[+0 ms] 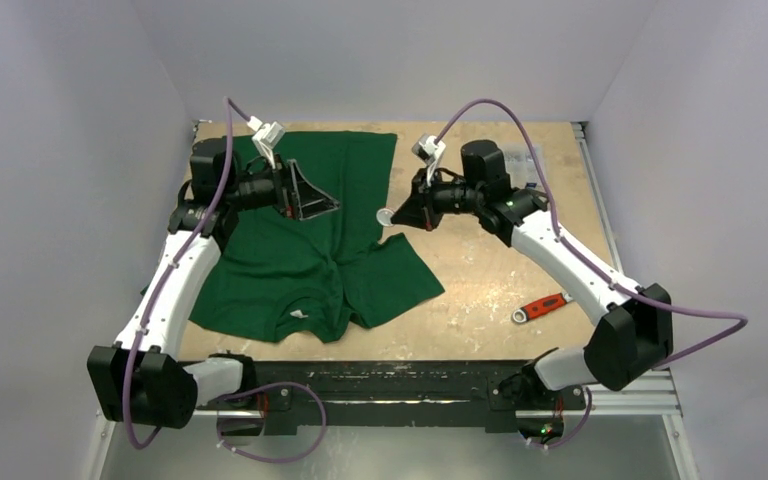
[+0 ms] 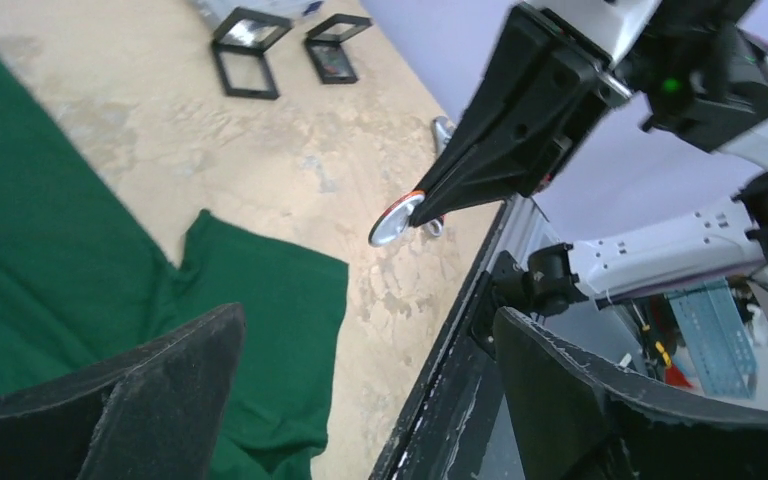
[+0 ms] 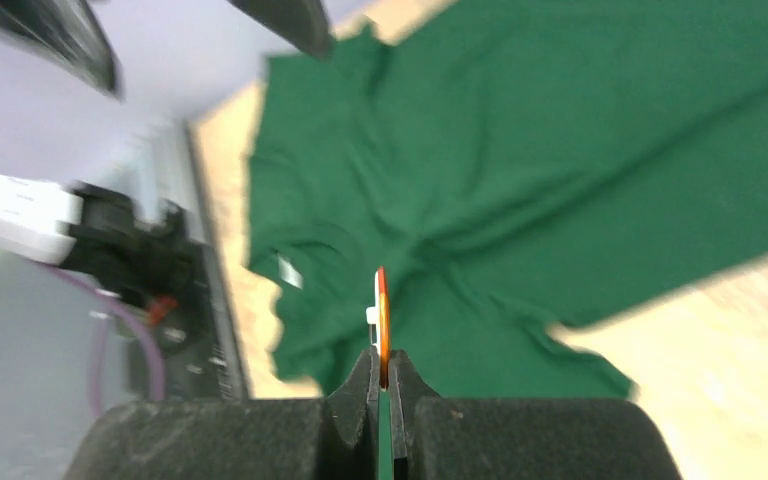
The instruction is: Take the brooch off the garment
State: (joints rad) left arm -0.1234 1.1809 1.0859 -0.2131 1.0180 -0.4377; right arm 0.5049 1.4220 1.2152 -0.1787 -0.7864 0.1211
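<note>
Green shirt (image 1: 300,250) lies flat | right jaws clenched on brooch (image 1: 386,216), clear of cloth | left jaws released | best: lower brooch gently onto table (image 1: 480,290)

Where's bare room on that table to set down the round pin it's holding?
Bare tabletop lies between the sleeve of the green T-shirt and the red-handled wrench. Crowded: the shirt covers the left side, and black frames sit at the far right corner.

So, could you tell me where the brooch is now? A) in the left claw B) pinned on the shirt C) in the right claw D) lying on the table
C: the right claw pinches the brooch by its edge, off the shirt.
</note>
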